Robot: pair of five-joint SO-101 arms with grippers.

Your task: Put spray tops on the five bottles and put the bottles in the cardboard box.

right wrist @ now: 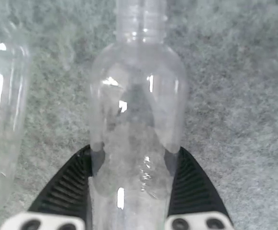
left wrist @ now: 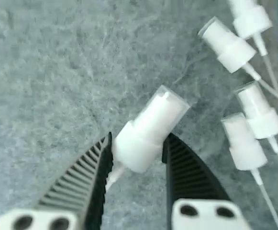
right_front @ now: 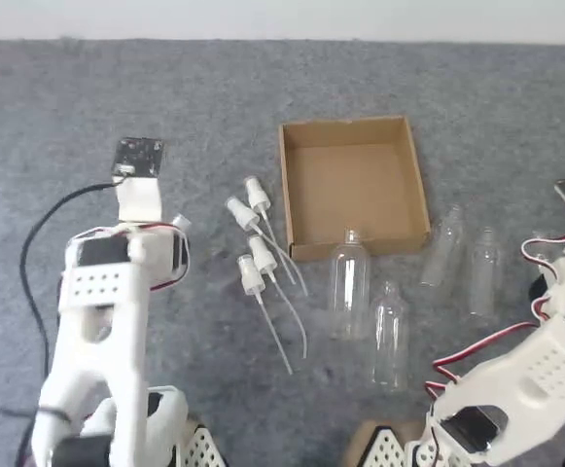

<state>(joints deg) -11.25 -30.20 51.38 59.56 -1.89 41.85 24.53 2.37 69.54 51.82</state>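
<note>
Left gripper point(left wrist: 136, 143) clamps a white plastic spray top point(left wrist: 150, 127), right gripper point(right wrist: 135, 154) grips a clear plastic bottle point(right wrist: 136, 103) on both sides.

Coarse grey carpet point(right_front: 214, 107) spreads out evenly lit below a pale wall strip point(right_front: 282, 17).

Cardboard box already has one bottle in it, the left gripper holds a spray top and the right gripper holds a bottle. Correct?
Not quite: the high view shows the cardboard box with no bottle in it; the loose bottles sit outside it. The rest holds: the left gripper grips a spray top and the right gripper a bottle.
</note>
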